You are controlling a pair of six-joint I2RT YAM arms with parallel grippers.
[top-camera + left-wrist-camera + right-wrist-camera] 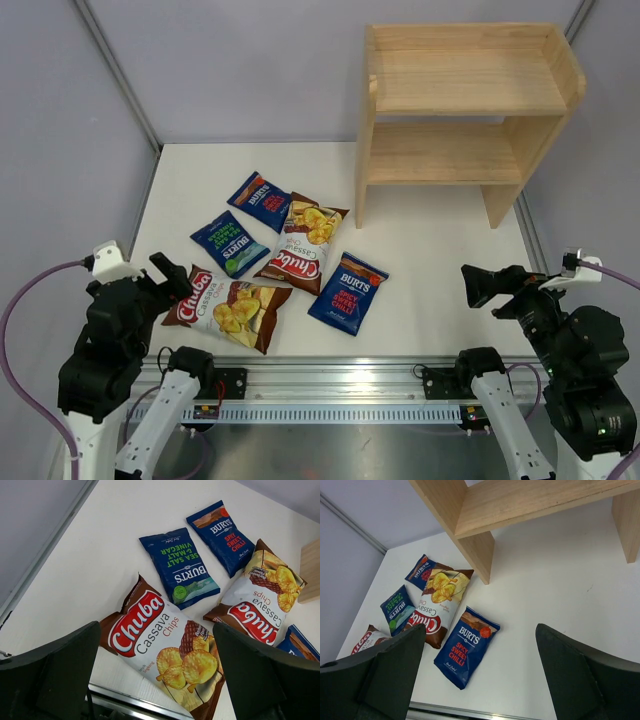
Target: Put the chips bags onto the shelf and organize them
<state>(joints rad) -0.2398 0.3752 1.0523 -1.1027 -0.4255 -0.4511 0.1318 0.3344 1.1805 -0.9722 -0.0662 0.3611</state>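
Fingers of left gripper (172, 277) and right gripper (482, 285) spread wide, holding nothing; five chips bags (303, 245) flat on table (440, 270), none on shelf (455, 110).
Top view: three Burts (green Burts (230, 243), far red Burts (260, 200), near red Burts (348, 292)), two Chuba (near Chuba (228, 308), far Chuba (303, 260)), clustered left of shelf front. Left wrist: near Chuba (160, 645) framed between wide fingers; two Chuba, three Burts seen, one Burts cut off. Right wrist: near red Burts (465, 647) between wide fingers; all five seen.

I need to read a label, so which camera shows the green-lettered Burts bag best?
Left wrist: the green-lettered Burts bag lies large and whole, its lettering legible. Top external shows it small, as does right wrist.
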